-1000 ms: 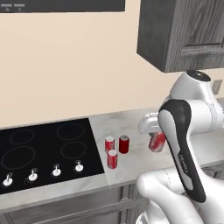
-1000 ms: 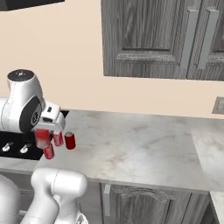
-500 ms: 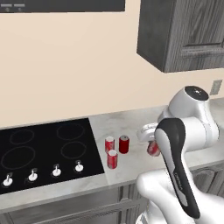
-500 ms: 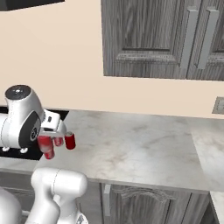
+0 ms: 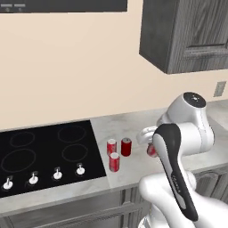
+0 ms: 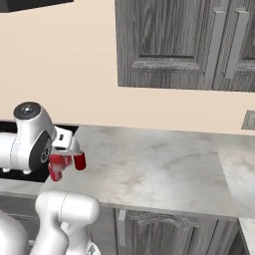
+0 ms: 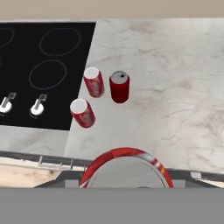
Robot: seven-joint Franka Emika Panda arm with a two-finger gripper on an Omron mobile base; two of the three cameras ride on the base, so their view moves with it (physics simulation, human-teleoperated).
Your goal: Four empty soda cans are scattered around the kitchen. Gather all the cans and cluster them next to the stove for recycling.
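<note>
In the left base view, 3 soda cans were seen standing upright on the marble table, clustered just to the right of the black stove: a rear-left can, a rear-right can and a front can. The 2 rear cans stood just beside each other, and the front can was set near them, toward the table's front edge. A 4th can was partly seen behind the white arm, right of the cluster and apart from it. The tool was largely hidden by the arm there, so its jaws could not be judged from this side.

In the right base view, the held can was seen beneath the tool, with other red cans partly covered by the arm, at the left end of the table.

In the hand view, the silver top and red rim of the held can were seen close at the bottom, gripped by the tool above the table's front edge. The 3 standing cans were seen beyond it, beside the stove and its white knobs.
</note>
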